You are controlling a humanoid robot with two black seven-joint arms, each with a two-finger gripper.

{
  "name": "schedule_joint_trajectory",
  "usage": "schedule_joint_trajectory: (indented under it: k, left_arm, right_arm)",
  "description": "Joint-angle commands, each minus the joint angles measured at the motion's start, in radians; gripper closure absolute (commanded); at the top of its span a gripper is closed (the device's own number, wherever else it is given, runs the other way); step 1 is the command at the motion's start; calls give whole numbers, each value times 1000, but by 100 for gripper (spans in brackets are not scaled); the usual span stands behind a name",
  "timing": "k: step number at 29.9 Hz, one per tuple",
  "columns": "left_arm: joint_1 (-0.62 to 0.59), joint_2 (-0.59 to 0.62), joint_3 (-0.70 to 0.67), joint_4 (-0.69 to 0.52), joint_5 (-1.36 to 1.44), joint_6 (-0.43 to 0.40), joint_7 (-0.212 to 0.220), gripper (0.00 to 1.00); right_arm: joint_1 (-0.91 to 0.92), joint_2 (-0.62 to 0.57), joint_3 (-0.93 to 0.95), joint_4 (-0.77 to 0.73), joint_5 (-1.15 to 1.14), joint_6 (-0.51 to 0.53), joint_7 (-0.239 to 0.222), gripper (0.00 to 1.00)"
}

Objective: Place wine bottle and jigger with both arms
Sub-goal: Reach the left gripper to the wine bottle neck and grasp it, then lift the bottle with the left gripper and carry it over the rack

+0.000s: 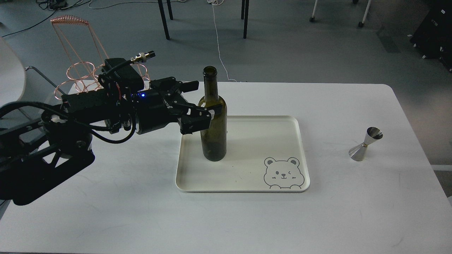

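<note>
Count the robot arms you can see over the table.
1. The left arm reaches in from the left edge, its gripper open at the wine bottle standing upright on the tray. The right arm is out of view.

No words or numbers can be read. The tray bears a drawn winking bear face in its near right corner; pale marks on the left gripper, perhaps lettering, are too small to read.

Glossy green glass wine bottle; polished steel jigger; smooth matt white tray.
</note>
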Motion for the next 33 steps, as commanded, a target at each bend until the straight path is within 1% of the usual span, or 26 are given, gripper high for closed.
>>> schedule_joint_trajectory:
  k: [1, 3, 7, 11, 13, 15, 17, 19, 20, 25, 28, 31, 33]
  left_arm:
    - [-2, -31, -11, 24, -2, 15, 0, 11]
    - [-2, -46, -12, 25, -2, 27, 0, 15]
    - [-4, -62, -17, 34, -5, 33, 2, 21]
    - [-4, -77, -24, 48, -6, 35, 2, 21]
    - [-4, -79, -32, 50, -5, 35, 3, 24]
    - [-5, -85, -32, 56, -3, 35, 3, 30]
    - [-13, -85, -31, 70, -2, 35, 2, 39]
    - [-16, -83, -32, 73, -2, 35, 0, 54]
    - [-22, -80, -31, 73, 0, 35, -1, 60]
    - [-27, -74, -29, 73, 0, 35, -3, 79]
    - [-27, -73, -29, 73, -5, 35, -2, 86]
    - [-27, -69, -37, 64, -9, 35, -1, 89]
    - [-28, -60, -70, 50, -11, 35, -5, 90]
  right_arm:
    - [0, 1, -1, 0, 0, -2, 0, 2]
    - [0, 1, -1, 0, 0, 0, 0, 2]
    - [0, 0, -1, 0, 0, 0, 0, 2]
    - [0, 0, -3, 0, 0, -2, 0, 2]
    - [0, 0, -1, 1, 0, -2, -1, 2]
    - [0, 1, -3, 0, 0, -2, -1, 2]
    - [0, 0, -3, 1, 0, -2, -1, 2]
    - [0, 0, -3, 1, 0, -2, 0, 2]
    - [0, 0, -3, 0, 0, -2, 0, 2]
    - [0, 0, -3, 0, 0, -2, 0, 2]
    - [0, 0, -3, 1, 0, -2, 0, 2]
    - [2, 0, -3, 1, 0, -2, 0, 2]
    - [2, 0, -3, 1, 0, -2, 0, 2]
